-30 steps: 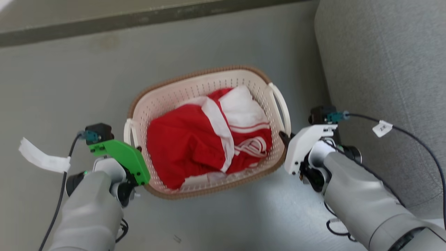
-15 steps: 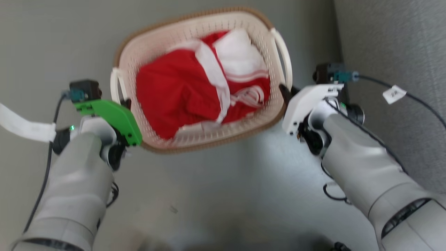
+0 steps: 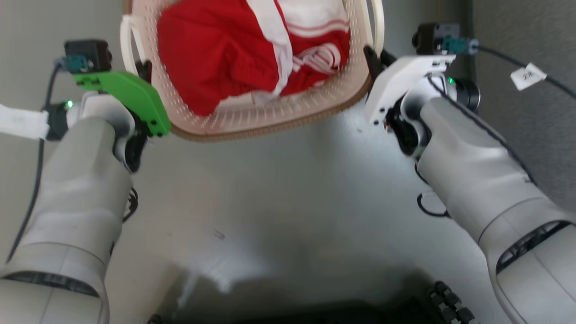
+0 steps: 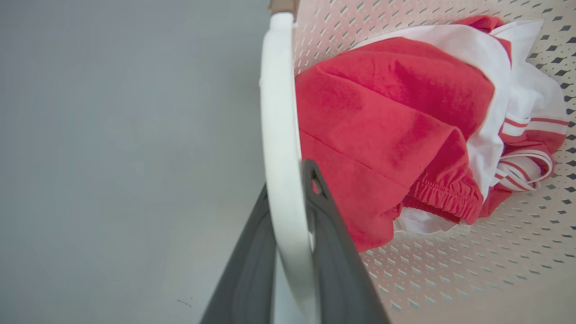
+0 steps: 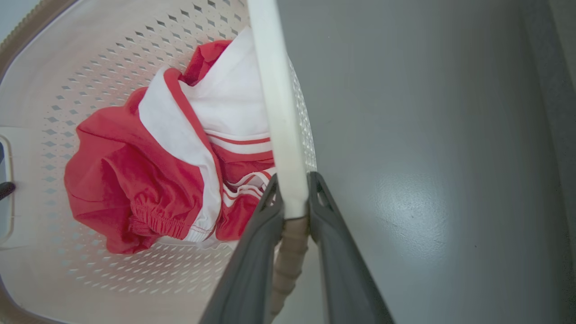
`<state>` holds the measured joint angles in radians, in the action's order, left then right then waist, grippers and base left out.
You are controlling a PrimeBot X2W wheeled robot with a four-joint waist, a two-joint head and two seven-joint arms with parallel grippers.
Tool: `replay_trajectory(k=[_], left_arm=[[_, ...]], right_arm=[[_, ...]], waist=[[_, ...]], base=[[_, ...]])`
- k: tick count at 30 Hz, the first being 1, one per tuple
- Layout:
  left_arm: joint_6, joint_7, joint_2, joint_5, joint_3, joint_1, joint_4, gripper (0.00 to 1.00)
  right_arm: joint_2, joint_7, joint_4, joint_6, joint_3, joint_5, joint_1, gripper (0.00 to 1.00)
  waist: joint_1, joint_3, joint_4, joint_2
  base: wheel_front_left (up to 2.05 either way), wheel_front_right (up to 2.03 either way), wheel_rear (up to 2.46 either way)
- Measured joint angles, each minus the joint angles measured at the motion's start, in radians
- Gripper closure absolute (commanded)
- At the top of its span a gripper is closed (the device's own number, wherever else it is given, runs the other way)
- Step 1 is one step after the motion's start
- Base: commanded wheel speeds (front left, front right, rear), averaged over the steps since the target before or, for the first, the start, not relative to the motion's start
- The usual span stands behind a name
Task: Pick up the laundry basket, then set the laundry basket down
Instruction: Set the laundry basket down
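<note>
Now the grey floor (image 3: 279,189) lies well below me, and compared with a second ago the laundry basket (image 3: 252,121) sits higher in my head view, its far end cut off by the top edge; much of that shift may be my own head moving, though I judge the lowering is under way. It hangs between my two arms, the red-and-white clothes (image 3: 234,49) heaped inside. My left hand (image 4: 288,193) is clamped on the white loop handle (image 4: 281,135) on that side, one dark finger on each face of it. My right hand (image 5: 294,189) is clamped likewise on the opposite handle (image 5: 276,103), just above the brown rim (image 5: 288,256). Setting it down comes next, I think.
</note>
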<state>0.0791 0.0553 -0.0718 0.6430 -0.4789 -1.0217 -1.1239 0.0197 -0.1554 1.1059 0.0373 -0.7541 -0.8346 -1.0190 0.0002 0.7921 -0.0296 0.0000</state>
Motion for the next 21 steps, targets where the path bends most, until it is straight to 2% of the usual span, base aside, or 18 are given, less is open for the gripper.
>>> replay_trajectory(k=[14,21], left_arm=[[0.001,0.035,-0.003,-0.01,0.001,-0.102,-0.003,1.0],[0.009,0.069,-0.002,-0.01,0.003,-0.131,-0.007,1.0]], right_arm=[[0.006,-0.029,0.019,0.01,0.012,0.016,-0.11,1.0],[0.008,-0.061,0.029,0.01,0.015,0.019,-0.143,1.0]], waist=[[-0.0001,0.176,0.008,0.0],[-0.0002,0.221,0.014,0.0]], base=[[0.0,0.0,0.0],[0.0,0.0,0.0]])
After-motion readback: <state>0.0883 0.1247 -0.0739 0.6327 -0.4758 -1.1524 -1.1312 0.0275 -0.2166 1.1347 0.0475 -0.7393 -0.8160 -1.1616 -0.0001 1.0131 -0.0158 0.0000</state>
